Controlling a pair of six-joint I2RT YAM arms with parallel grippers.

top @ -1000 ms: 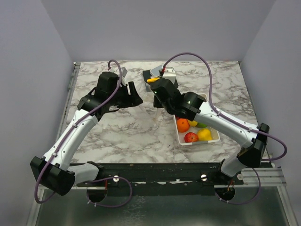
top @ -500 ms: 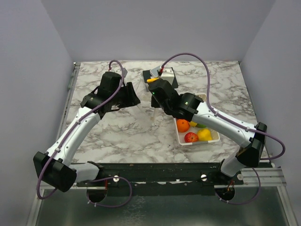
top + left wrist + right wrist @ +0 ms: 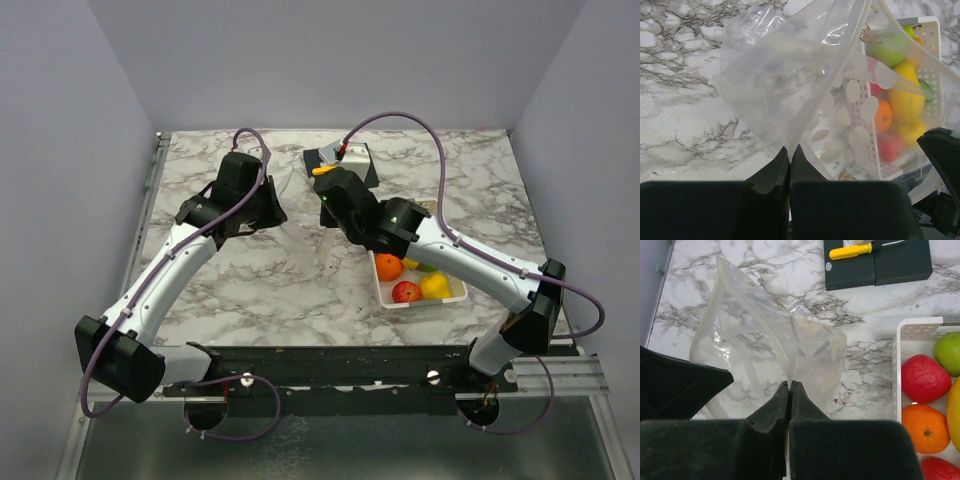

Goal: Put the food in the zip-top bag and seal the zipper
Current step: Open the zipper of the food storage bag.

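Observation:
The zip-top bag (image 3: 750,340), clear with white dots, hangs off the table between my two grippers. My right gripper (image 3: 790,383) is shut on its pale zipper (image 3: 762,322) edge. My left gripper (image 3: 790,148) is shut on the opposite edge of the zip-top bag (image 3: 790,75), so the mouth is spread. The food (image 3: 922,377) lies in the white basket (image 3: 917,326): red, orange, yellow and green toy fruits. In the top view both grippers (image 3: 278,208) (image 3: 330,215) meet mid-table with the bag (image 3: 303,215) between them, left of the food (image 3: 407,291).
A black box (image 3: 875,267) with a yellow-handled screwdriver (image 3: 850,251) on it lies at the back of the table (image 3: 250,290). The white basket (image 3: 458,296) stands at the right, partly under my right arm. Grey walls rise on three sides.
My left gripper has shut on the bag's edge. It has also shifted a little to the left and back. The right gripper keeps its hold and has barely moved.

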